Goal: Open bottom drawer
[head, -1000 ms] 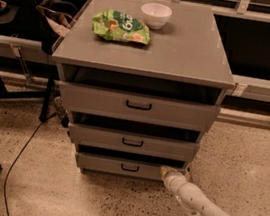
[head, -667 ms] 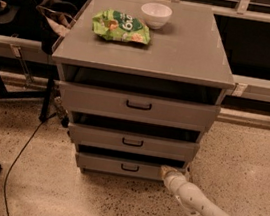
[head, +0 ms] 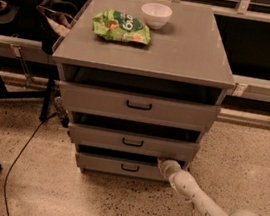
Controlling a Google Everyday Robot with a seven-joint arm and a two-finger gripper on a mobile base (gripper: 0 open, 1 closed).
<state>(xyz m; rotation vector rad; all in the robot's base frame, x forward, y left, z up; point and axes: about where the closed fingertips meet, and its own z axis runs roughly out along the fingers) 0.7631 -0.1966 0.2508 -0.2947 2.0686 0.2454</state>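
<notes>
Down at the foot of the grey cabinet (head: 192, 63), the bottom drawer (head: 111, 166) sits lowest of three fronts, just above the speckled floor (head: 110, 202). Its long axis runs left to right across the view, and its flat face points straight out towards the camera. A small black bar handle (head: 129, 168) lies level at the middle of that face, parallel to the drawer's length. A dark gap shows along the top edge of the front, under the middle drawer (head: 95, 137), so it stands slightly out from the carcass.

The gripper (head: 165, 163) is at the drawer's upper right corner, well right of the handle, tucked into the shadow between the bottom and middle fronts. Whether it is clenched or released cannot be told. The pale arm (head: 197, 197) slants in from the lower right corner of the view.

The top drawer (head: 96, 99) and the middle one also stand a little open, each with its own black handle. On the cabinet top lie a green snack bag (head: 121, 26) and, just behind and to the right of it, a white bowl (head: 156, 15) — the two close but apart. A black cable (head: 22, 149) trails over the floor at the left.
</notes>
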